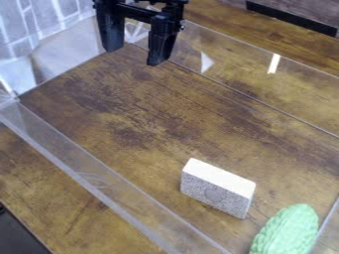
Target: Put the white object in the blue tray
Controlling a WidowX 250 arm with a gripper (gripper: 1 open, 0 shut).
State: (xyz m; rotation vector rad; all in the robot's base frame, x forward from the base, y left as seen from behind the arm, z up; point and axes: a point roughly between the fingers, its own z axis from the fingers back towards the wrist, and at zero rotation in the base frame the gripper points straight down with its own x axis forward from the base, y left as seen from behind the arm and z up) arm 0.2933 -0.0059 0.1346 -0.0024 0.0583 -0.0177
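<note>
Hand (138,40) hangs at the top of the view, pointing down, its two dark fingers standing apart with nothing between them. White block (219,188) stands on its long narrow edge on the wooden desk (146,109) toward the lower right, well apart from the hand and untouched. A bumpy green oval thing (287,233) sits near the block's right end, partly cut off by the lower edge of the view. No blue tray is visible, so its place cannot be told. Risks, as judged from here: the block lies at an angle to the view edges, so if the fingers come down without turning to match its long sides they may land on its top or push it aside rather than straddle it. The green thing is close enough that a finger descending on that side could nudge it. The block's rough, foam-like surface may give under pressure, so a light grip might slip on lifting. A clear wall (93,179) runs across the desk and could catch the arm's travel. Count: one hand, one white block, one green thing, zero trays seen.
</note>
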